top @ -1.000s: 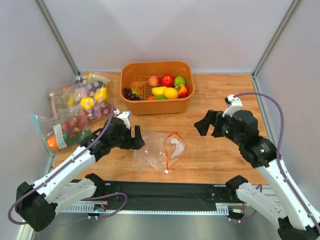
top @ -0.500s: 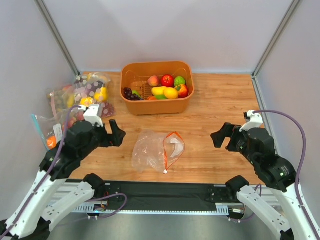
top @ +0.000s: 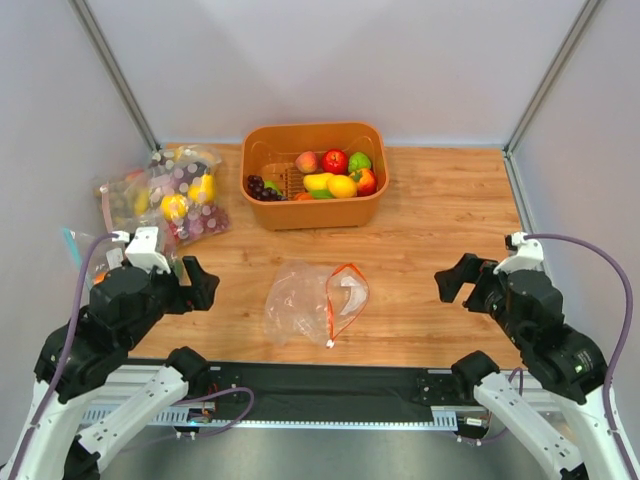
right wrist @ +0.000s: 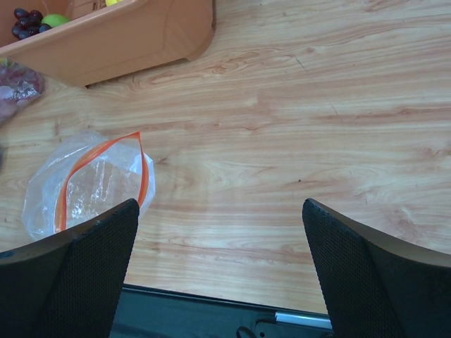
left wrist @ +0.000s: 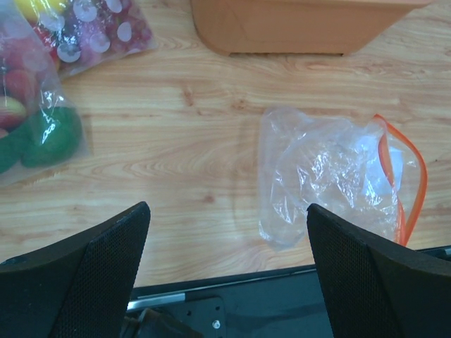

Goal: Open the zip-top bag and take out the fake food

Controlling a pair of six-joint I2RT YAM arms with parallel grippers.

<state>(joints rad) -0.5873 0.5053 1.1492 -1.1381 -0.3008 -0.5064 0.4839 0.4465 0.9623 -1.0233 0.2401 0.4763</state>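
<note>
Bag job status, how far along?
Done: zip-top bag lies flat, zip open, looks empty; fake food sits in the orange bin. In hand: nothing, left gripper and right gripper open, clear of the bag. Left: nothing visible.

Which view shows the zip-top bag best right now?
Left wrist: the zip-top bag is largest there, with its crinkles and orange zip strip clear. Top external shows it whole but small; right wrist catches it at the left edge, partly hidden.
</note>
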